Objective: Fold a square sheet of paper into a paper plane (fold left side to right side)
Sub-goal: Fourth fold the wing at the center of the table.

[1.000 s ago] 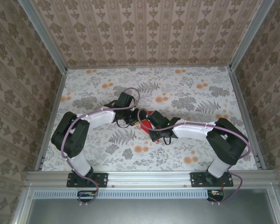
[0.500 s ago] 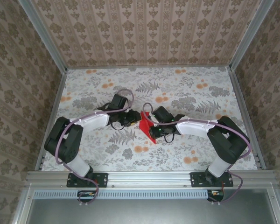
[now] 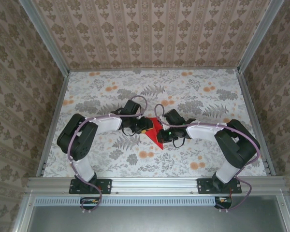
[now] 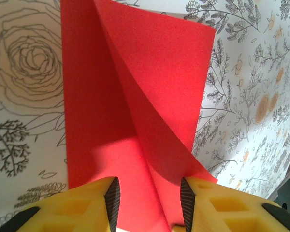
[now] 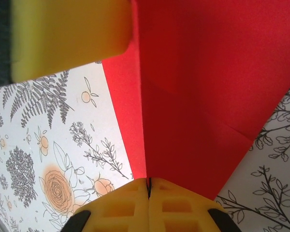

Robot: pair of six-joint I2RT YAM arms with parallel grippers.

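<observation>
Left fingers point(image 4: 87, 208) moved in, open astride the red paper point(image 4: 135, 121); right fingers point(image 5: 174, 203) pinch it.

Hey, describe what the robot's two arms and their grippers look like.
Both arms have black joints, white link covers and looping mauve cables: left arm, right arm. The left gripper and right gripper have yellow fingers with recessed pockets; the left's carry dark ribbed pads.
</observation>
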